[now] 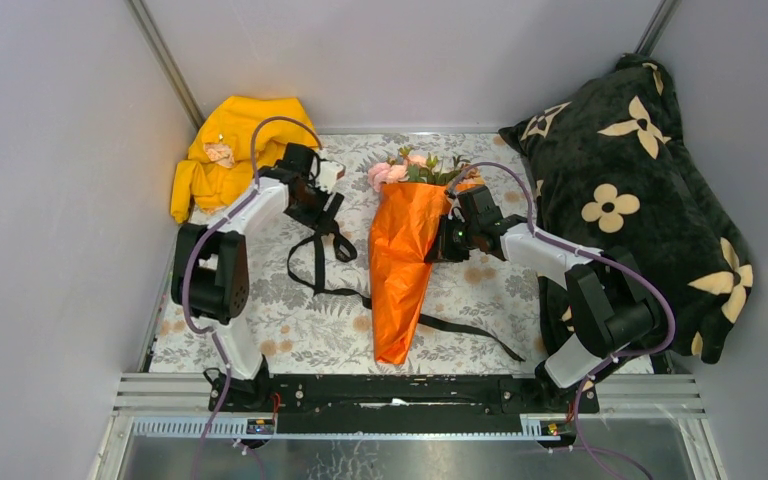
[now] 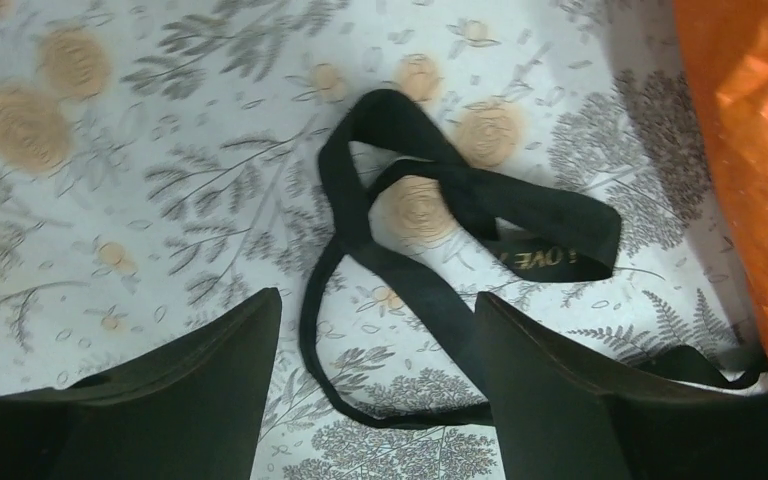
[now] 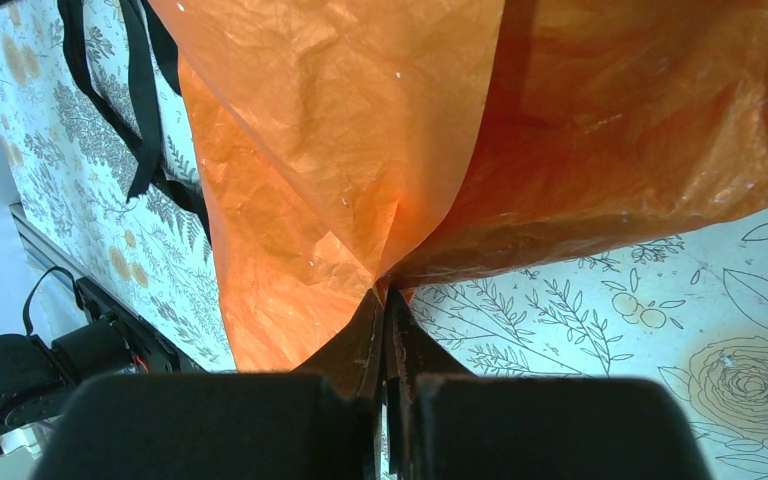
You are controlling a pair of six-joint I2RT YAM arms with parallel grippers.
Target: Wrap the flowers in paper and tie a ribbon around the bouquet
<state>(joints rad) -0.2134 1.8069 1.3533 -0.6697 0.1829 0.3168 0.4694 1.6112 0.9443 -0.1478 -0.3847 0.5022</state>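
Item count:
1 bouquet (image 1: 405, 250), 1 ribbon (image 1: 318, 262), 1 yellow garment (image 1: 230, 140), 1 black pillow (image 1: 630, 190); roses (image 1: 392, 172) too bunched to count.

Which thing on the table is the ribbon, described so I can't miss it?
Start at the flowered tablecloth and find the orange paper cone of pink roses lying at its middle. The ribbon lies looped just left of the cone and runs under its narrow end. It is the only flat, narrow black strip on the cloth, with gold lettering near one end.
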